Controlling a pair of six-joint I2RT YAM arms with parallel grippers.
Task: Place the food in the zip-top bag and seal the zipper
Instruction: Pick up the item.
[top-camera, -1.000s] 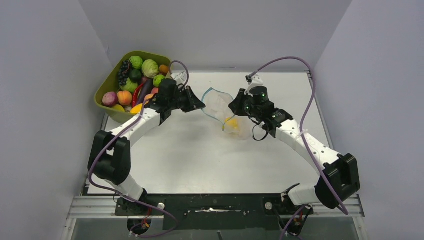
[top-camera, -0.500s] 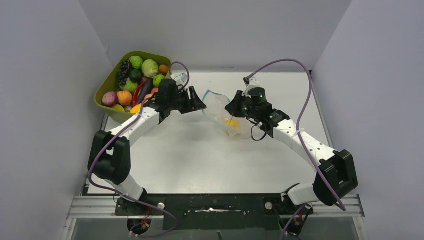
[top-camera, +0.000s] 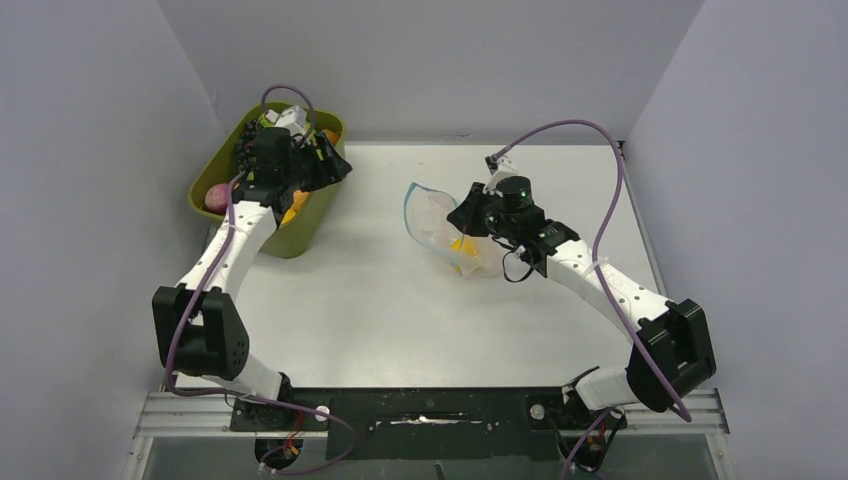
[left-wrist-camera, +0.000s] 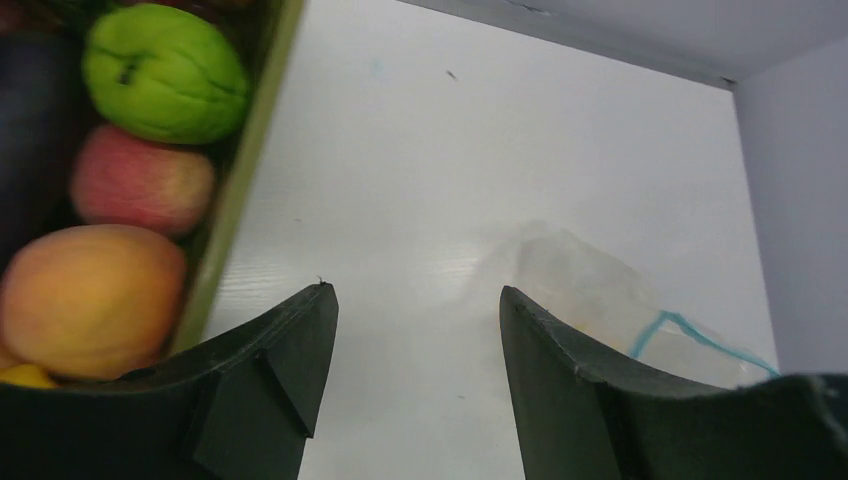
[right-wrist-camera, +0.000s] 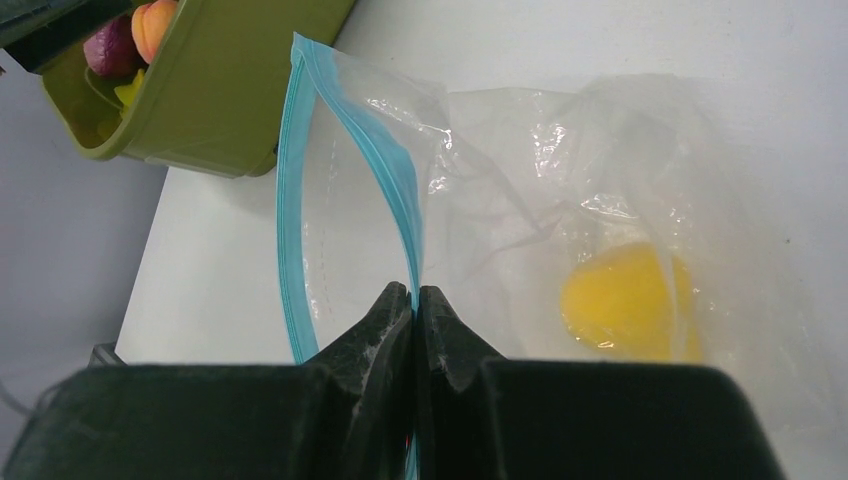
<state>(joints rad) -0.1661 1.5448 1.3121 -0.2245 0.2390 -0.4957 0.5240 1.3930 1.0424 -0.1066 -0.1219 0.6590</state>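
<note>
The clear zip-top bag (top-camera: 436, 222) lies mid-table with its mouth gaping toward the left. A yellow piece of food (right-wrist-camera: 625, 300) sits inside it. My right gripper (right-wrist-camera: 415, 292) is shut on the near side of the teal zipper (right-wrist-camera: 296, 200) and holds that edge up; from above the right gripper (top-camera: 463, 212) is at the bag's right side. My left gripper (left-wrist-camera: 418, 300) is open and empty, hovering at the right rim of the olive tub (left-wrist-camera: 245, 180), apart from the bag. More food fills the tub: a green piece (left-wrist-camera: 165, 60), a red apple (left-wrist-camera: 140, 180) and a peach (left-wrist-camera: 90, 295).
The olive tub (top-camera: 300, 235) stands at the back left, against the left wall. My left arm covers most of its contents from above. Grey walls close in the table on the left, back and right. Purple cables arch over both arms.
My left gripper opened, let go of the bag's mouth and swung left and back to the tub. My right gripper stayed shut on the zipper and barely moved.
</note>
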